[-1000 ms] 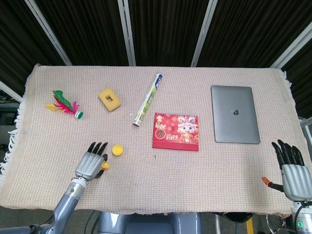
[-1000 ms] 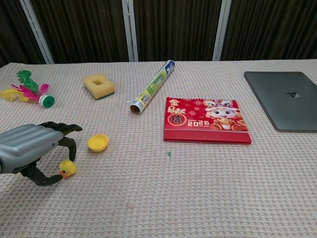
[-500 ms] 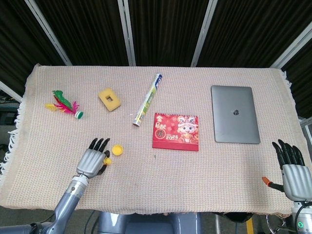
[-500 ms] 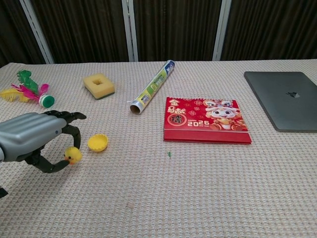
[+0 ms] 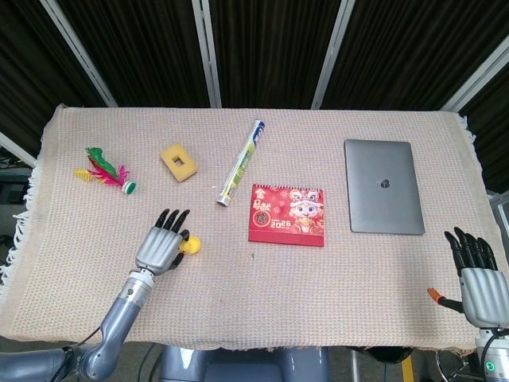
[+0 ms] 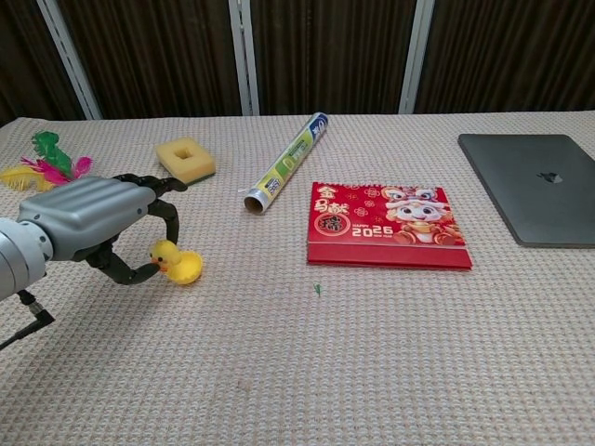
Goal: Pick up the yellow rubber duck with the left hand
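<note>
The small yellow rubber duck (image 6: 166, 255) is pinched between the thumb and fingers of my left hand (image 6: 93, 228), raised a little above the woven cloth. In the chest view it overlaps a small yellow cap (image 6: 189, 270) lying just behind it. From the head view, my left hand (image 5: 162, 247) covers the duck, and only the yellow cap (image 5: 192, 246) shows beside the fingers. My right hand (image 5: 477, 274) is held above the table's near right corner, fingers apart and holding nothing.
A yellow sponge (image 5: 178, 161), a rolled tube (image 5: 241, 161), a red calendar (image 5: 287, 215) and a grey laptop (image 5: 382, 186) lie across the middle and right. A feathered shuttlecock (image 5: 103, 171) sits at the far left. The sponge (image 6: 185, 160) lies just beyond my left hand.
My left hand has closed on the duck, lifted it off the cloth and carried it away from the near edge, up to the yellow cap. The right hand has not moved.
</note>
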Robot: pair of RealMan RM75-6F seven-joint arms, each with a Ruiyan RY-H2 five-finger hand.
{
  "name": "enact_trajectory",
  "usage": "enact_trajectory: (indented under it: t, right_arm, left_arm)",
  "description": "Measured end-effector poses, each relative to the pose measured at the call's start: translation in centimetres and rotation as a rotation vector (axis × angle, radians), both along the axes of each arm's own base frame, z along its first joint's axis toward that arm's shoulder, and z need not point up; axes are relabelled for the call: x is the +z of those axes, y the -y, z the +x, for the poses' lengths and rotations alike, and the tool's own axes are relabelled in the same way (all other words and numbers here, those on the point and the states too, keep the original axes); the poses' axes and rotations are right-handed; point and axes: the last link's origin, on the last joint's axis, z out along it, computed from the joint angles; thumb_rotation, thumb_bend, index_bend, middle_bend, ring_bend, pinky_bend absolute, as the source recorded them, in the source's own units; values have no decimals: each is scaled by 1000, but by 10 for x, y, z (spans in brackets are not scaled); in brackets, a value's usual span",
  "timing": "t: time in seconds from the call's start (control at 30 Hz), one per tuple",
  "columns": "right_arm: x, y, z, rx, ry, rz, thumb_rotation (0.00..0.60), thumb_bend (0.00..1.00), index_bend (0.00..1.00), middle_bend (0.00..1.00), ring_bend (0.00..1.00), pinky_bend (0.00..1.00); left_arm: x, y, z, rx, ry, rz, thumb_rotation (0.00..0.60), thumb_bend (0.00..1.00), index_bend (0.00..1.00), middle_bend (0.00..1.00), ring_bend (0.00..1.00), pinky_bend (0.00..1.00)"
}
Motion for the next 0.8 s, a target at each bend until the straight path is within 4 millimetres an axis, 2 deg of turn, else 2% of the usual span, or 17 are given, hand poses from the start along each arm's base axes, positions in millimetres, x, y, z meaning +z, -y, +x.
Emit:
enact_trajectory:
  t: [0.47,0.53,0.67,0.8]
  right_arm:
    - [1,0,0,0,5,-2,600,0,7,0,0,0]
    - [1,0,0,0,5,-2,600,0,8,0,0,0]
    - [1,0,0,-1,5,-2,600,0,7,0,0,0]
    - [1,0,0,0,4,-3,600,0,8,0,0,0]
  left_arm:
    - [-19,-11,4,24,-21,5,600,491,457,0,0,15]
    - [-20,-12,4,26,-21,6,600,476,414,0,0,12]
    - [-21,-13,4,21,-30,5,600,370,240,0,0,0]
    - [-20,-14,4,24,-36,1,600,326,172,0,0,0]
